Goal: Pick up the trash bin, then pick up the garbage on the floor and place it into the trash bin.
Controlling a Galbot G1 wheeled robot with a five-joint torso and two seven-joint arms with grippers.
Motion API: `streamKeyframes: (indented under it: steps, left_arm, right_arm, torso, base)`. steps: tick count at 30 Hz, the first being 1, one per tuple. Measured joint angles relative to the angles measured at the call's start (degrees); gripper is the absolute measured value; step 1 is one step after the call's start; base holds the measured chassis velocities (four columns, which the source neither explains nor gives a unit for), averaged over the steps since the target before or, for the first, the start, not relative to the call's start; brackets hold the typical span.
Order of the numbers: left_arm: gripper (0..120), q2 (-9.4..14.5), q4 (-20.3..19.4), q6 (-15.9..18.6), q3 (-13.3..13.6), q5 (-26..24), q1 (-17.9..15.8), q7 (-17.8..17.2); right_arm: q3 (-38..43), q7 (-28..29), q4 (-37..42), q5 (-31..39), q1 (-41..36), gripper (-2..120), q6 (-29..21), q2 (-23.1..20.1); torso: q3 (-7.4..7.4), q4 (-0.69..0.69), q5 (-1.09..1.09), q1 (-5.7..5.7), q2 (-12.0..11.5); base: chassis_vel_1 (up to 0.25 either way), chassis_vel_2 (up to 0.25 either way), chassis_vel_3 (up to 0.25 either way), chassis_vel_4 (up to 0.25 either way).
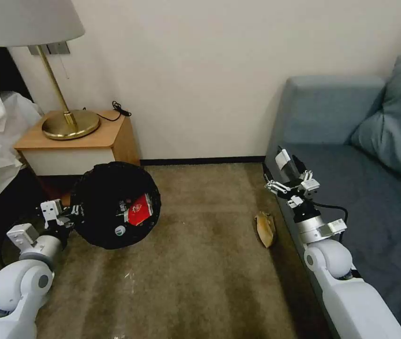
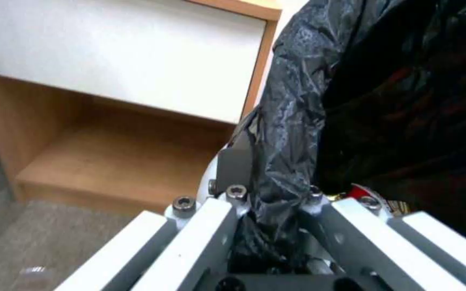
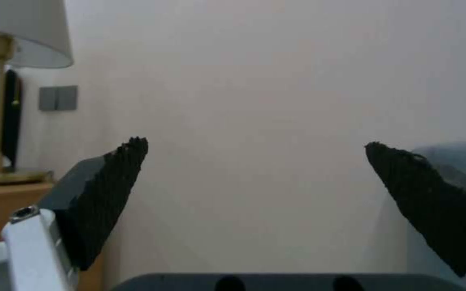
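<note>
Left hand clenched low; right hand raised, fingers spread.

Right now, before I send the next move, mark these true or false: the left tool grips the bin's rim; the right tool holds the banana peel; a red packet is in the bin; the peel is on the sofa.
1. The left tool grips the bin at its rim. True.
2. The right tool holds the banana peel. False: it is open and empty, above the peel.
3. A red packet is inside the bin. True.
4. The peel lies on the sofa. False: it lies on the carpet beside the sofa.
</note>
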Motion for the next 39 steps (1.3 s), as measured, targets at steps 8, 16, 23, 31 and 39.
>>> streamKeyframes:
  steps: [8,16,23,31,39]
  left_arm:
    - [1,0.27,0.34,-0.07,-0.02,-0.26,-0.25,0.23]
    - [1,-0.06,0.48,-0.36,0.25,0.12,-0.74,1.04]
    - [1,-0.70,0.74,-0.36,1.60,0.70,-2.16,1.31]
    - [1,-1.07,0.85,-0.66,1.40,1.01,-1.51,1.75]
    - [1,-1.23,0.55,-0.80,1.87,1.83,-1.11,1.92]
  right_arm:
    - [-0.64,4.21,0.45,1.48,1.65,100,-4.35,-5.48]
    - [-12.38,17.64,1.98,17.29,7.11,100,-25.75,-19.82]
    - [-23.30,35.74,-0.16,37.65,17.93,100,-49.33,-22.93]
    - [-38.74,42.68,-20.54,40.46,36.29,100,-58.74,-14.83]
    - [-41.87,41.10,-33.24,36.36,40.58,100,-61.18,-10.26]
  torso:
    - [-0.01,0.01,-0.01,0.00,0.00]
    - [0.00,-0.01,0.00,0.00,0.00]
    - [-0.01,-0.04,-0.01,0.00,0.00]
    - [0.01,0.05,-0.01,0.00,0.00]
    - [0.01,0.00,-0.02,0.00,0.00]
  base:
    - [-0.048,0.057,0.054,-0.065]
    - [0.000,0.000,0.000,0.000]
    - [0.000,0.000,0.000,0.000]
    - [0.000,0.000,0.000,0.000]
    - [0.000,0.000,0.000,0.000]
